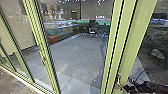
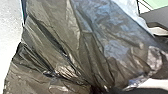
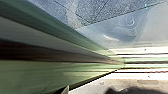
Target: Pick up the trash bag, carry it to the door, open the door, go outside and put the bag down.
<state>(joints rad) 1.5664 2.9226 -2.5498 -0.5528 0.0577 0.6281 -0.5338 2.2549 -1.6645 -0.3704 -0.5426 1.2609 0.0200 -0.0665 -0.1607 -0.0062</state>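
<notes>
One trash bag [image 2: 82, 47] at our left wrist, our right gripper [image 1: 128, 87] beside the green door frame [image 1: 131, 45], both grips unclear to us.

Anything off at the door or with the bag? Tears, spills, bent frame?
Nothing stands out. The trash bag is heavily creased, but I see no tear or leak on the part in view. The green frame looks unbent; its uprights slant in the head view, probably just camera angle.

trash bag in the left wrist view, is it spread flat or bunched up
Bunched up: the trash bag is creased, with deep folds that run together.
</notes>
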